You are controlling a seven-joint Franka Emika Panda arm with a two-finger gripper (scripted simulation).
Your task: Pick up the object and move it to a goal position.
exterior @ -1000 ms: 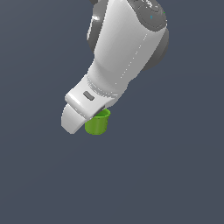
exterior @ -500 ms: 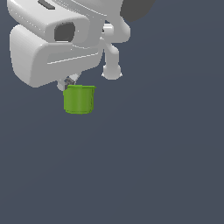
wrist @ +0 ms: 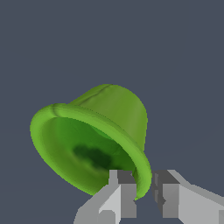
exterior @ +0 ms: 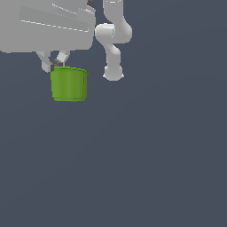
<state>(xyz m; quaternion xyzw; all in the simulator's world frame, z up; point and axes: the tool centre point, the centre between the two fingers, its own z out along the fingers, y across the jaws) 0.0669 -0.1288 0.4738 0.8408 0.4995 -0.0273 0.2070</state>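
The object is a small bright green cup (exterior: 68, 84), round with slightly tapered walls, hanging upright in the air under the white hand in the exterior view. My gripper (exterior: 55, 64) is shut on its rim at the exterior view's left side. In the wrist view the cup (wrist: 94, 140) shows its hollow inside, and the gripper (wrist: 142, 190) pinches the wall with one finger (wrist: 121, 192) inside and the other finger (wrist: 170, 194) outside.
The arm's white links and base (exterior: 113, 42) stand behind and to the exterior view's right of the cup. All around is a plain dark grey-blue ground (exterior: 146, 159).
The hand and the held cup have moved up and toward the exterior view's left, appearing larger in the picture. The grip on the rim is the same.
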